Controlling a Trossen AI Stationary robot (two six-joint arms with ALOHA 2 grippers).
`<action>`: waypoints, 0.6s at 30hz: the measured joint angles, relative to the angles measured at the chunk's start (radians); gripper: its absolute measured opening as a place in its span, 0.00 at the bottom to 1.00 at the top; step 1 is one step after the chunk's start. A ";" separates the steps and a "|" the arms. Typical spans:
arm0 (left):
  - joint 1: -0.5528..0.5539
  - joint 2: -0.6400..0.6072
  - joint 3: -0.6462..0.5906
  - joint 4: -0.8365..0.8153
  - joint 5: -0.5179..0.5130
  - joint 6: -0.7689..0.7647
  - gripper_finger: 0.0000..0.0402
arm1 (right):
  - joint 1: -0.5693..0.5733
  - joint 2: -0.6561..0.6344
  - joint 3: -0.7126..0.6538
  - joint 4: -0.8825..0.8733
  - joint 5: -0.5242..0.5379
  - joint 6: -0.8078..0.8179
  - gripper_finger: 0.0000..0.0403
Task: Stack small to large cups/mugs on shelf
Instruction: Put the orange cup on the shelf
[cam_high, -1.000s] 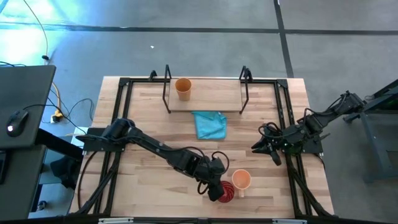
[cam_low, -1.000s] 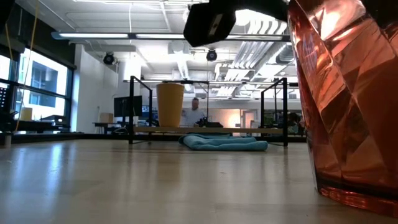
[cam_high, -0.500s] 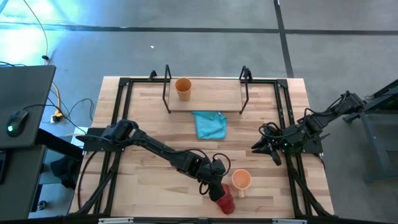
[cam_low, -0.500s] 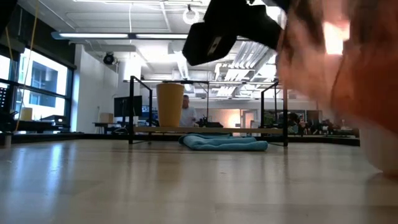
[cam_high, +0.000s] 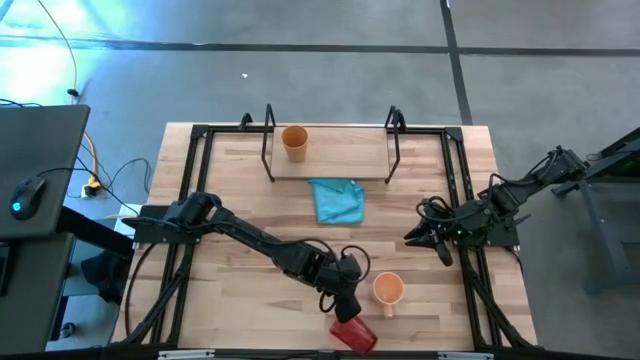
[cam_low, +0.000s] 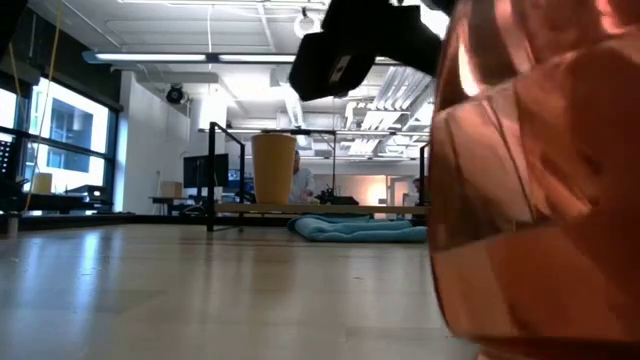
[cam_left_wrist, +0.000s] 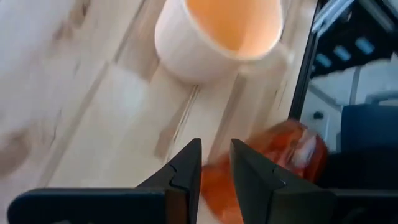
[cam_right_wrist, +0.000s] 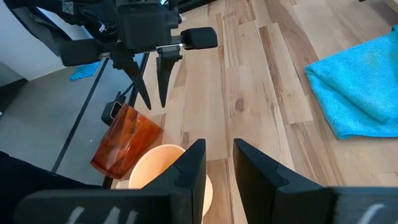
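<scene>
The dark red ribbed cup (cam_high: 355, 334) lies tipped on its side by the table's near edge and fills the right of the low view (cam_low: 540, 180). My left gripper (cam_high: 343, 305) hangs just above it, pointing down, fingers almost together with nothing between them (cam_right_wrist: 154, 107). The orange mug (cam_high: 388, 290) stands upright just right of it (cam_left_wrist: 224, 31). The mustard-tan tumbler (cam_high: 294, 140) stands on the left part of the shelf (cam_high: 340, 165). My right gripper (cam_high: 412, 238) waits at the table's right side, slightly open.
A crumpled blue cloth (cam_high: 337, 200) lies in front of the shelf, between it and the cups. Black frame rails (cam_high: 460, 200) run along the table's left and right sides. Bare wood shows left of the left arm. A person moves in the room behind the table.
The dark red cup stood upright under my left gripper a second ago. It has tipped over toward the table's near edge and now lies on its side. My left gripper has stayed roughly where it was, above the cup. The orange mug has not moved.
</scene>
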 joint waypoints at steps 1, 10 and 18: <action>0.000 0.000 0.000 -0.017 0.025 0.000 0.18 | 0.000 0.000 0.000 0.000 -0.002 0.000 0.18; -0.038 -0.001 0.000 -0.135 0.153 -0.016 0.18 | 0.000 0.000 0.000 0.000 -0.041 0.003 0.18; -0.052 -0.002 0.000 -0.091 0.212 -0.068 0.18 | 0.000 0.000 0.000 0.000 -0.045 0.002 0.18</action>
